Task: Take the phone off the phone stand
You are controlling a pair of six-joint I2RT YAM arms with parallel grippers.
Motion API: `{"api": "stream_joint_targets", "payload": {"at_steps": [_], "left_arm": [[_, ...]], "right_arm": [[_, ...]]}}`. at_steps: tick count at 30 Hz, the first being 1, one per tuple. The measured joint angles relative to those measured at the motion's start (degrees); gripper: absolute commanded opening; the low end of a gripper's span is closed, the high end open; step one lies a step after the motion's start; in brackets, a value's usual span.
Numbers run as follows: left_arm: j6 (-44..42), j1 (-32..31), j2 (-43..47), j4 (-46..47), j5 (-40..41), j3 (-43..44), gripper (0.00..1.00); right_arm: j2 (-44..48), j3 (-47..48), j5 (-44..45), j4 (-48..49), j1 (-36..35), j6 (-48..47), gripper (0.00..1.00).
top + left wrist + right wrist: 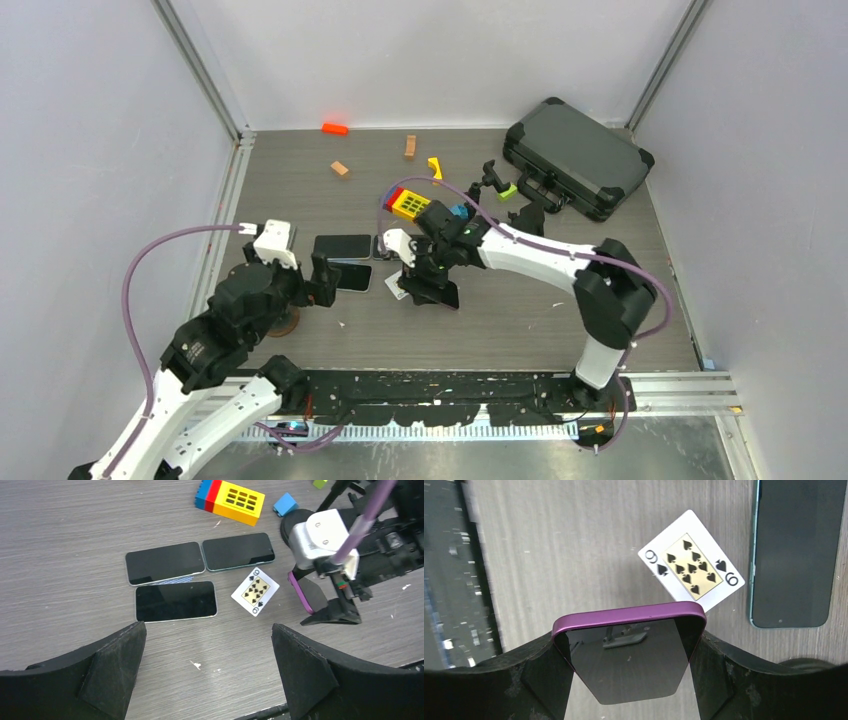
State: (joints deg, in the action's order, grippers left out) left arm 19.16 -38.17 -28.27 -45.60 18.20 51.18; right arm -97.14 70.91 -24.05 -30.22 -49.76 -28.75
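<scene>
The purple-edged phone (pixel 629 650) is tilted with its dark screen facing my right wrist camera. My right gripper (pixel 629 672) is shut on its two side edges. In the left wrist view the phone (pixel 303 593) is held clear of the black phone stand (pixel 334 615), under the right gripper's white wrist. In the top view the right gripper (pixel 428 272) sits in front of the stand (pixel 436 294) at the table's middle. My left gripper (pixel 209 665) is open and empty above bare table, left of the stand; it also shows in the top view (pixel 326 281).
Three dark phones (pixel 165 562) (pixel 238 551) (pixel 176 601) lie flat beside a nine of spades card (pixel 255 591). A yellow, red and blue brick (pixel 235 500) and a blue block (pixel 286 504) lie beyond. A black case (pixel 578 155) sits at the back right.
</scene>
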Motion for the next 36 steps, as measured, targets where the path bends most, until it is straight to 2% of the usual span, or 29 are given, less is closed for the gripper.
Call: {"api": "stream_joint_targets", "payload": {"at_steps": [8, 17, 26, 28, 30, 32, 36], "left_arm": [[0.1, 0.0, 3.2, -5.1, 4.0, 0.4, 1.0], [0.5, 0.0, 8.4, -6.9, 8.9, 0.4, 1.0], [0.4, 0.0, 8.7, -7.1, 9.5, 0.4, 1.0], [0.4, 0.0, 8.7, -7.1, 9.5, 0.4, 1.0], [0.4, 0.0, 8.6, -7.2, 9.6, 0.4, 1.0], [0.3, 0.0, 8.6, -7.2, 9.8, 0.4, 1.0], [0.3, 0.0, 8.6, -7.5, 9.9, 0.4, 1.0]], "right_arm": [[-9.1, 2.7, 6.4, 3.4, -0.7, -2.1, 0.06], [-14.7, 7.5, 9.7, 6.8, -2.3, -2.7, 0.1], [-18.0, 8.0, 11.0, 8.4, -3.8, -2.8, 0.14], [-18.1, 8.0, 11.0, 8.5, -3.8, -2.6, 0.18], [-18.5, 8.5, 11.0, 8.6, -3.8, -2.2, 0.27], [-18.9, 8.9, 10.9, 8.8, -3.8, -1.7, 0.4], [-19.8, 9.9, 10.6, 8.9, -3.8, -1.0, 0.52]]}}
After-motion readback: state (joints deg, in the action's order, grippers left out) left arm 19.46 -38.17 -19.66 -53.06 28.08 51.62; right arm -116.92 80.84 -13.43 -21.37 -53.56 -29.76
